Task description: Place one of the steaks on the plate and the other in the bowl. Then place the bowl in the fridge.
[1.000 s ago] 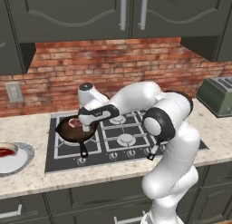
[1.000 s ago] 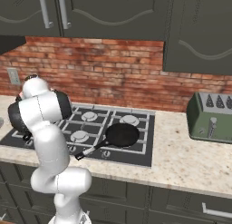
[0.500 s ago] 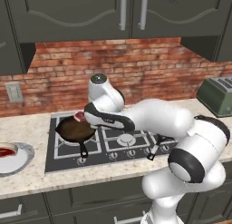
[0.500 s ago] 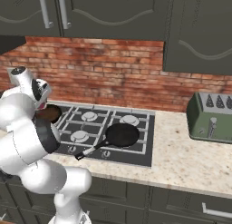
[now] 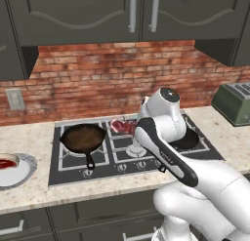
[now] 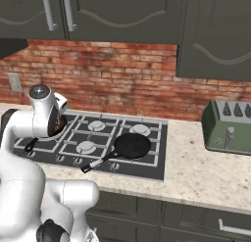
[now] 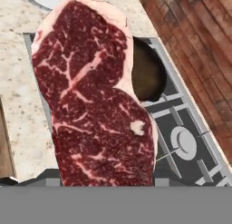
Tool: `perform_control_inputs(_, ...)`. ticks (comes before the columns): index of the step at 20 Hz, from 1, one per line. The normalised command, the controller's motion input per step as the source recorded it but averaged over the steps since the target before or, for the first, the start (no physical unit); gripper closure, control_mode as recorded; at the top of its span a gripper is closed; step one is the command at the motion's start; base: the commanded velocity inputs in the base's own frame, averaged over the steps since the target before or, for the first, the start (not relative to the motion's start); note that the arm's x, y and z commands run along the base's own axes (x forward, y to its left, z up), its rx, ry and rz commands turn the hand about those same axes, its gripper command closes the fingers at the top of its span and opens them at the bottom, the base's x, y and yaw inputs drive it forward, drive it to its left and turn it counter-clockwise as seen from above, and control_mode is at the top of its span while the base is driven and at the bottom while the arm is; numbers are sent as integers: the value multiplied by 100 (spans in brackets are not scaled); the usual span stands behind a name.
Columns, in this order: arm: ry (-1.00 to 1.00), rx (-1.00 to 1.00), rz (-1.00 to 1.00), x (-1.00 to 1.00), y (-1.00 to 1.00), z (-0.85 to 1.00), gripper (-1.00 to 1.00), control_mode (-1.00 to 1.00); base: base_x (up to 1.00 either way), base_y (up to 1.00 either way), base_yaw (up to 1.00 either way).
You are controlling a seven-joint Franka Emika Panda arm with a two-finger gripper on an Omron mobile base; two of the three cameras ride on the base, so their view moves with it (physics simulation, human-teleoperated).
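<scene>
Hand clenched on steak, slab hanging right before hand, above stove.

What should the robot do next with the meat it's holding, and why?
Probably carry the steak in the tool away from the stove, toward the bowl. The plate on the left already has the other steak on it, so this one belongs in the bowl.
</scene>
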Motion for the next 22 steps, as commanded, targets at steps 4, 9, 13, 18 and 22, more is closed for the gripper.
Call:
perform_control_inputs(4,1,2,0,-77,-82,11,100,-100,0,0,0)
perform_control_inputs(9,0,0,0,-63,-59,1,100,-100,0,0,0)
perform_control_inputs(13,0,0,0,-44,-29,0,100,-100,0,0,0)
perform_control_inputs(18,0,0,0,-15,-6,0,100,100,-44,-8,0)
perform_control_inputs(22,0,0,0,0,0,0,100,100,-99,-3,0)
